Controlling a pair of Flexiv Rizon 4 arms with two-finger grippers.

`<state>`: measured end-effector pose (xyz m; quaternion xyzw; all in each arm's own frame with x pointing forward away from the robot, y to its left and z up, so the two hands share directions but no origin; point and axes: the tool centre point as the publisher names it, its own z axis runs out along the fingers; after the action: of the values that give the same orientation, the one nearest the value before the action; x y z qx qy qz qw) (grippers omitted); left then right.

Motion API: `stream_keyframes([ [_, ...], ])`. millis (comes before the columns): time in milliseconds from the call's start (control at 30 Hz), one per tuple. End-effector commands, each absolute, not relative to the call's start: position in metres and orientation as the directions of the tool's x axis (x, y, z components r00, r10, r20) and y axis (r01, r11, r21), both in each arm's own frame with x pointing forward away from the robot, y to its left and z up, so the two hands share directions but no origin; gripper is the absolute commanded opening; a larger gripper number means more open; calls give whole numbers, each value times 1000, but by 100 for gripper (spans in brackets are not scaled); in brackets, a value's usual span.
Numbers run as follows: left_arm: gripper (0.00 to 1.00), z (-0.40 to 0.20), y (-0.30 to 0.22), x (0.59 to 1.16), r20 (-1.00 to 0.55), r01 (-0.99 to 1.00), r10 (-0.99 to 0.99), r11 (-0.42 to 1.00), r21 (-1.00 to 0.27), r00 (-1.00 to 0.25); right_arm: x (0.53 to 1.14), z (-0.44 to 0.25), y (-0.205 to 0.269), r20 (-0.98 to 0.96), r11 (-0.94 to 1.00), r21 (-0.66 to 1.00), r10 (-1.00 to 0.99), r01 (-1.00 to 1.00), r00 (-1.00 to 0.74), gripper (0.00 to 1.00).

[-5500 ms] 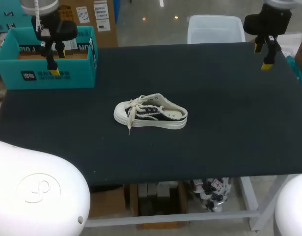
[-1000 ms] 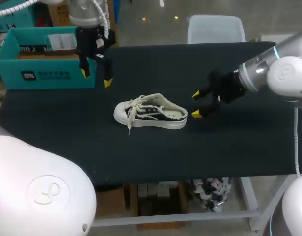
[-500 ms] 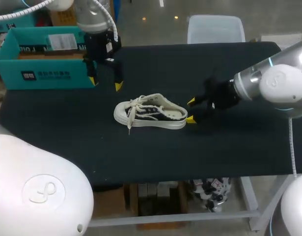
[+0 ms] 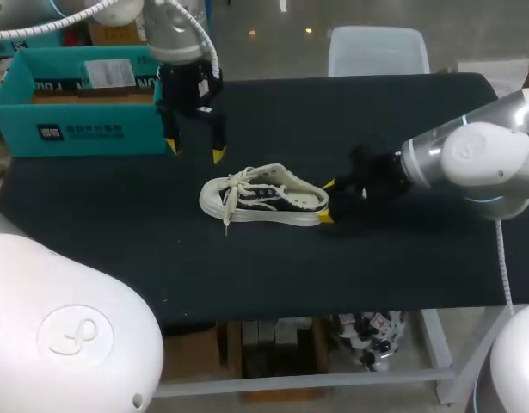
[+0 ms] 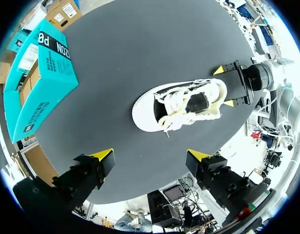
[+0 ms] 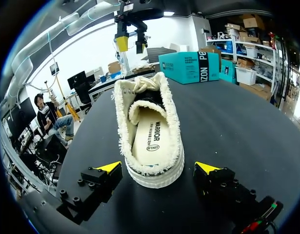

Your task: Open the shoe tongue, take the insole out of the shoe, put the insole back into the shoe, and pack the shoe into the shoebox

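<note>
Right end effector (image 4: 326, 200) was spread wide on both sides of the heel of the shoe (image 4: 264, 196) on the desk (image 4: 402, 258), the left end effector (image 4: 193, 152) hung spread and empty near the shoebox (image 4: 79, 129) — so it looked like no step was done yet, with the insole (image 6: 149, 139) inside and the shoe unpacked.

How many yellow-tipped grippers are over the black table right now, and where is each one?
2. The left gripper hangs open between the white-and-black canvas shoe and the teal cardboard shoebox. The right gripper is open at the shoe's heel, straddling it.
</note>
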<state>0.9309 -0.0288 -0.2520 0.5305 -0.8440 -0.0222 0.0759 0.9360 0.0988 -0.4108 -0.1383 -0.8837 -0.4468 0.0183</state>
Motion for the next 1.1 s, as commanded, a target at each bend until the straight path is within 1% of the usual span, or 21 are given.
stream_keyframes([
  [33, 100, -256, -33, 934, 104, -895, -902, 430, 119, -419, 937, -416, 104, 162, 553, 790, 230, 266, -960, 100],
  [233, 100, -261, -42, 939, 96, -912, -919, 392, 119, -382, 935, -420, 112, 173, 545, 794, 226, 271, -959, 100],
  [333, 100, -266, -50, 945, 114, -924, -934, 353, 150, -338, 934, -424, 117, 177, 544, 794, 220, 271, -959, 100],
  [500, 100, -266, -64, 948, 93, -947, -957, 287, 146, -276, 935, -430, 123, 184, 532, 805, 198, 263, -963, 100],
  [933, 100, -271, -80, 943, 88, -958, -967, 249, 143, -238, 935, -438, 127, 192, 518, 815, 182, 260, -964, 100],
  [967, 100, -271, -81, 943, 88, -958, -967, 249, 144, -238, 935, -438, 127, 192, 516, 816, 183, 260, -964, 98],
  [1000, 100, -271, -82, 942, 88, -958, -968, 247, 144, -237, 935, -438, 126, 190, 516, 816, 184, 259, -964, 71],
  [1033, 100, -270, -82, 941, 89, -959, -968, 246, 143, -235, 936, -437, 125, 188, 511, 819, 186, 259, -964, 48],
  [1067, 100, -270, -83, 941, 90, -959, -968, 244, 143, -233, 936, -437, 125, 187, 510, 820, 186, 258, -965, 29],
  [1100, 100, -269, -83, 940, 92, -959, -969, 243, 143, -231, 936, -437, 125, 185, 510, 821, 186, 256, -965, 2],
])
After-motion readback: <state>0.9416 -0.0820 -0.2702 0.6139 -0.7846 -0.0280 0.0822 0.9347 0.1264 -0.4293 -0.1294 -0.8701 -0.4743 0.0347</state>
